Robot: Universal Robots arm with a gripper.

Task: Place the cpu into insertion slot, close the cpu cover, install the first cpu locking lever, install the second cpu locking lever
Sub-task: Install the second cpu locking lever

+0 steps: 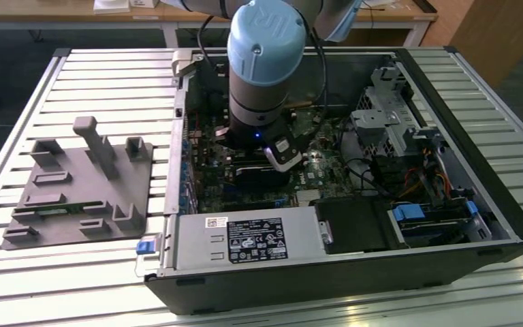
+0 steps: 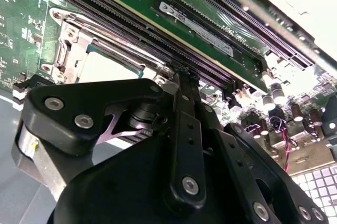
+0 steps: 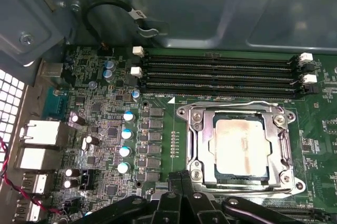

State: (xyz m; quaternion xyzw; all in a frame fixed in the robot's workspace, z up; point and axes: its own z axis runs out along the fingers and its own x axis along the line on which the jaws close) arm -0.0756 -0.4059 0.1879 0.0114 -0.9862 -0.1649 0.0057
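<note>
The cpu (image 3: 240,144) shows its pale silvery-tan face through the window of the silvery cpu cover (image 3: 196,132), which lies flat over it. Only a dark rim of the insertion slot (image 3: 211,168) shows around the chip. A thin wire locking lever (image 3: 231,106) lies along the cover's side nearest the long black memory slots (image 3: 221,74). My gripper (image 3: 181,179) hangs just off the cover's opposite edge, fingers together with nothing between them. In the second wrist view the gripper (image 2: 181,79) points its tip at the socket's corner beside the cpu (image 2: 102,68). In the exterior view the gripper (image 1: 280,160) is low inside the open computer case.
The arm (image 1: 259,61) reaches down into the black case (image 1: 334,286). A labelled power-supply box (image 1: 239,240) sits along the near side, and drive bays with cables (image 1: 416,170) on the exterior view's right. A grey fixture block (image 1: 80,187) stands on the slatted table on the exterior view's left.
</note>
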